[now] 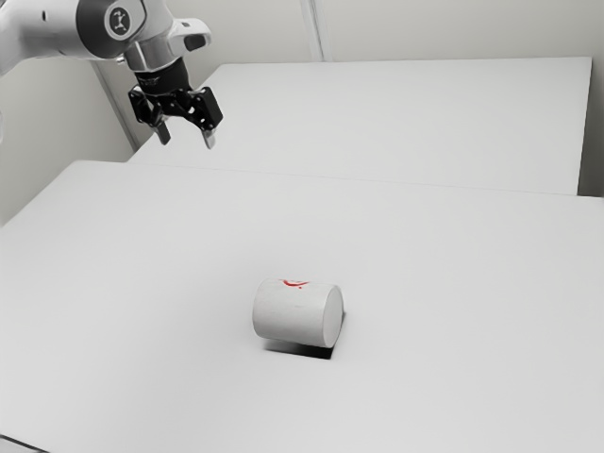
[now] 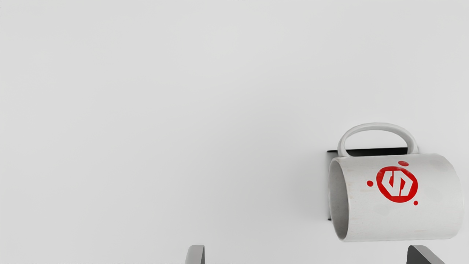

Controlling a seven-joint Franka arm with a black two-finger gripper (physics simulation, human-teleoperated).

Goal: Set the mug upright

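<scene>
The fingers [image 1: 209, 139], nearest the wrist camera, stand wide open with a broad gap between their tips and nothing gripped. In the exterior view they point downward, raised above the counter [image 1: 142, 283] and seen against its far edge, towards the far corner on the exterior view's left. The arm [image 1: 57, 28] reaches in from the exterior view's upper left.

The white mug [image 1: 293, 316] lies on its side on the counter, well in from the far edge and well apart from the fingers. One round end faces the exterior view's right. In the wrist view its open mouth [image 2: 339, 201] shows a grey interior, and the handle [image 2: 377, 126] loops out from its side, above a strip of black shadow [image 2: 377, 151] on the counter. A red round emblem [image 2: 413, 183] with a white angular sign (and a few small red dots around it) marks the wall of the mug.

Beyond the counter's far edge is another white surface [image 1: 396, 118]. A thin dark line [image 1: 24, 444] crosses the exterior view's lower left corner; what it belongs to is unclear.
</scene>
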